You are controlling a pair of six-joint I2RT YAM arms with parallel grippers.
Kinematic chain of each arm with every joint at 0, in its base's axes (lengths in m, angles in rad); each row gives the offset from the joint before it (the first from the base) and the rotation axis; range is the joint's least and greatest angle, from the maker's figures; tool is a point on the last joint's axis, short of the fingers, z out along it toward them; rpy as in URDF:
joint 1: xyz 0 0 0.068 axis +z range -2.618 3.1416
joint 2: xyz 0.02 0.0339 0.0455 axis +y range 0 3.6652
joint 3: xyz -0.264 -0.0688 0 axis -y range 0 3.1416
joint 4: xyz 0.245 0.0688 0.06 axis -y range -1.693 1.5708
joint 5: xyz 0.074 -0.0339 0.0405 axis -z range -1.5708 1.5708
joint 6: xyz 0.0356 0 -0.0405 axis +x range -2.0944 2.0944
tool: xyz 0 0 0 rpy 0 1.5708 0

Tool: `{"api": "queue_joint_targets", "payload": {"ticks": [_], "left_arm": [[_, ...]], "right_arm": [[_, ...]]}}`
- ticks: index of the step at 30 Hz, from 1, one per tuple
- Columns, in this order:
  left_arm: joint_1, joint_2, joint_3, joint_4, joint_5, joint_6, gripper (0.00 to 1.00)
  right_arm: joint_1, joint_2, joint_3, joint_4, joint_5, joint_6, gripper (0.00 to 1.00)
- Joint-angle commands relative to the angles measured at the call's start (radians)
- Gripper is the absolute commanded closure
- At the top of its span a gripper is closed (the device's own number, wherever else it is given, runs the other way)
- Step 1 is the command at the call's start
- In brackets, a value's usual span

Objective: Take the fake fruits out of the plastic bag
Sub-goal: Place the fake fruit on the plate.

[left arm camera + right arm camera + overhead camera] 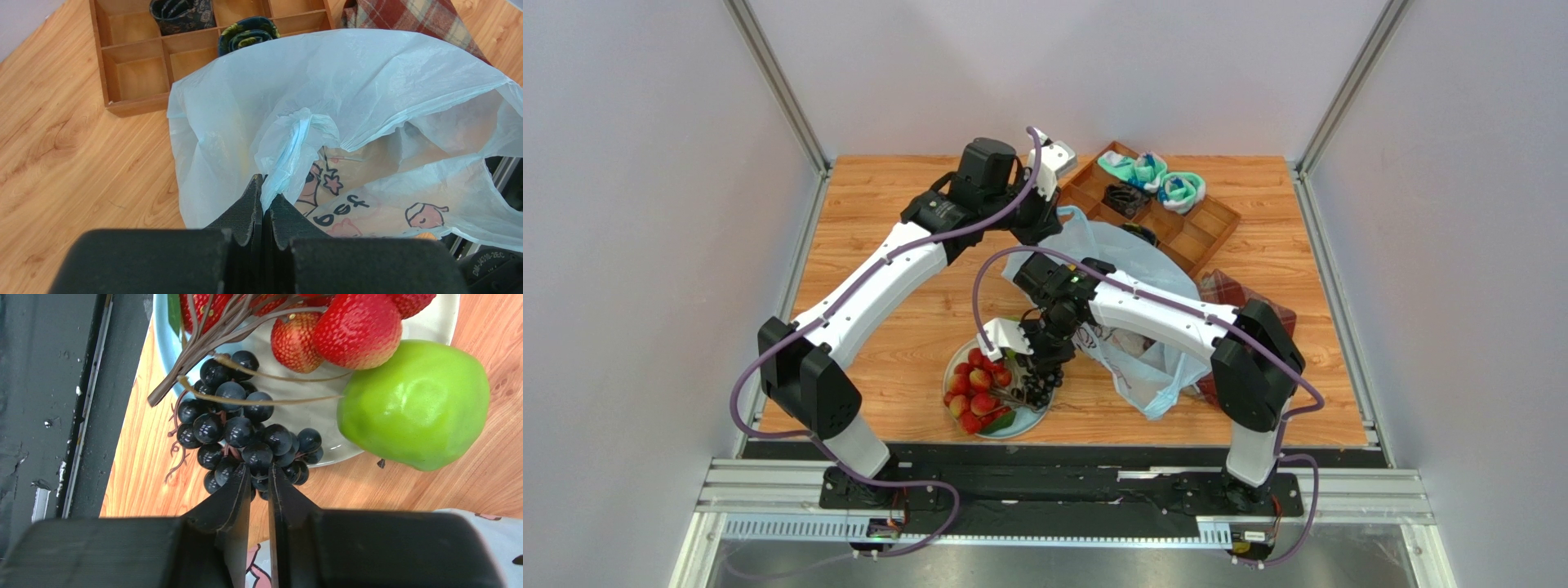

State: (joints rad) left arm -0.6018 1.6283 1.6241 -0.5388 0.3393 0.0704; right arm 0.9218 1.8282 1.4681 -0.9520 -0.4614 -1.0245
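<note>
The pale-blue plastic bag [1136,282] lies at centre right, its mouth open in the left wrist view [368,92]. My left gripper [1053,218] is shut on a twisted bag handle [265,199] and holds it up. My right gripper [1044,374] is shut on the near end of the dark purple grape bunch [239,429], which rests across the plate's rim. The pale plate [307,395] also holds the cluster of red fruits [974,390] and the green apple-like fruit [417,404]. The banana is not in view.
A wooden compartment tray [1192,227] stands at the back right with teal-white rolled socks [1149,172] and dark socks [184,12]. A red plaid cloth [1234,294] lies beside the bag. The black front table edge [55,416] is close to the plate.
</note>
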Motion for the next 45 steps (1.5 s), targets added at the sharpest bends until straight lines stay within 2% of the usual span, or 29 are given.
{"api": "queue_joint_targets", "payload": {"ticks": [1, 4, 7, 11, 14, 16, 17, 18, 21, 24, 26, 28, 31, 33, 38, 43, 45], "left_arm": [[-0.003, -0.007, 0.034, 0.036, 0.030, -0.020, 1.00], [-0.003, -0.005, 0.034, 0.036, 0.033, -0.026, 1.00], [-0.003, -0.002, 0.037, 0.039, 0.033, -0.024, 1.00], [-0.003, 0.004, 0.043, 0.046, 0.041, -0.034, 1.00], [-0.003, 0.011, 0.055, 0.049, 0.061, -0.043, 1.00], [-0.001, 0.015, 0.060, 0.051, 0.070, -0.050, 1.00], [-0.003, 0.016, 0.069, 0.048, 0.072, -0.055, 1.00], [-0.003, 0.018, 0.077, 0.048, 0.075, -0.055, 1.00], [-0.003, 0.024, 0.118, 0.042, 0.084, -0.060, 1.00], [-0.001, 0.028, 0.158, 0.048, 0.090, -0.066, 1.00], [-0.001, 0.028, 0.172, 0.054, 0.092, -0.067, 1.00], [-0.001, 0.036, 0.181, 0.057, 0.093, -0.066, 1.00], [-0.001, 0.048, 0.194, 0.054, 0.101, -0.087, 1.00], [-0.001, 0.056, 0.197, 0.056, 0.104, -0.090, 1.00], [0.000, 0.068, 0.200, 0.051, 0.092, -0.083, 1.00], [0.020, 0.076, 0.198, 0.053, 0.098, -0.095, 1.00], [0.020, 0.068, 0.195, 0.051, 0.092, -0.092, 1.00]], "right_arm": [[0.026, 0.023, 0.072, -0.001, 0.000, 0.027, 0.86], [0.032, 0.031, 0.087, -0.004, 0.010, 0.032, 0.86], [0.034, 0.037, 0.092, -0.002, 0.033, 0.035, 0.81], [0.032, 0.036, 0.090, -0.001, 0.061, 0.059, 0.62], [0.034, 0.057, 0.164, -0.048, 0.066, 0.134, 0.58], [0.035, 0.111, 0.231, -0.156, 0.078, 0.164, 0.55], [0.035, 0.123, 0.292, -0.181, 0.102, 0.208, 0.46], [0.032, 0.125, 0.307, -0.200, 0.113, 0.217, 0.43], [0.014, 0.038, 0.279, -0.220, 0.110, 0.219, 0.41], [0.003, -0.061, 0.204, -0.218, 0.098, 0.202, 0.43], [0.000, -0.087, 0.166, -0.231, 0.113, 0.190, 0.51], [-0.001, -0.084, 0.129, -0.258, 0.128, 0.173, 0.63], [-0.012, -0.035, 0.113, -0.274, 0.150, 0.161, 0.71], [-0.012, 0.006, 0.123, -0.278, 0.185, 0.164, 0.73], [-0.012, 0.178, 0.230, -0.324, 0.245, 0.164, 0.77], [-0.011, 0.338, 0.467, -0.514, 0.218, 0.155, 0.78], [-0.011, 0.355, 0.485, -0.533, 0.204, 0.144, 0.76]]}}
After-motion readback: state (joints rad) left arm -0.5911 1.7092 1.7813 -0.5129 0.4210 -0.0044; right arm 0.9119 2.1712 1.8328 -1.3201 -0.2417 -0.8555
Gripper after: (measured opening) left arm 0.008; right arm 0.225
